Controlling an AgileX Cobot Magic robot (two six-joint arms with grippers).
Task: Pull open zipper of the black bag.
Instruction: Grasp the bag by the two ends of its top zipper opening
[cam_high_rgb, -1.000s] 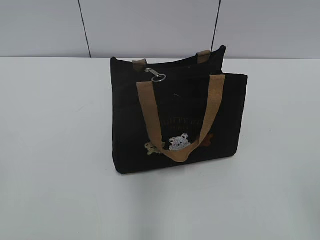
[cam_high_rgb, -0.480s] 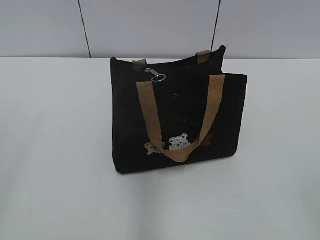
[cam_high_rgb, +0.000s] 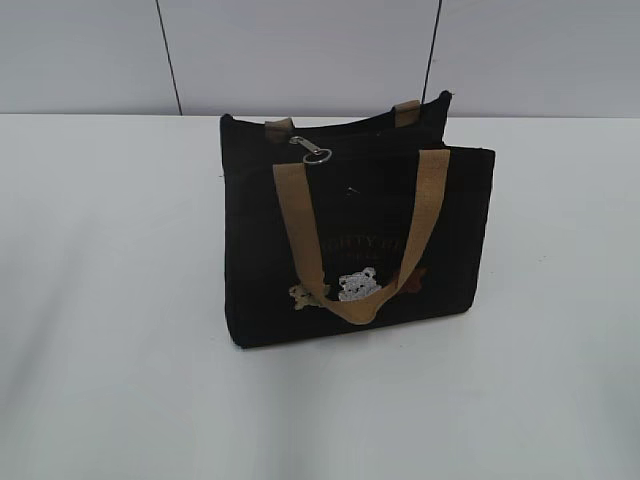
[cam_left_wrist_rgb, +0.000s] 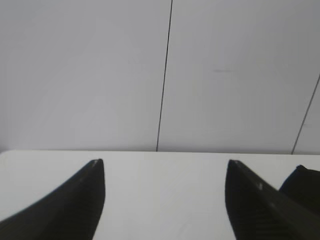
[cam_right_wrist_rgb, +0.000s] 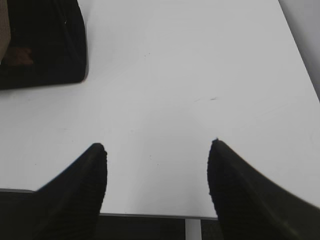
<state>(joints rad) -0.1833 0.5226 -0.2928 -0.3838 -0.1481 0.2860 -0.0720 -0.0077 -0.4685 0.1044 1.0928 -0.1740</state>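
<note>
Bag (cam_high_rgb: 355, 240) upright mid-frame on the surface (cam_high_rgb: 110, 300) keeps its zipper (cam_high_rgb: 345, 140) pull reachable, so we hold left pincer (cam_left_wrist_rgb: 165, 175) and right pincer (cam_right_wrist_rgb: 157, 160) wide, empty.

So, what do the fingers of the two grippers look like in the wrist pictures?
Both pairs are black and matte, broad at the base and curving to a narrow tip. The left gripper fingers and the right gripper fingers show fine ribbing along their inner edge. No cables or markings are visible.

Bare lab-like test bench: white table (cam_high_rgb: 120, 300), grey panelled wall (cam_high_rgb: 300, 50).
</note>
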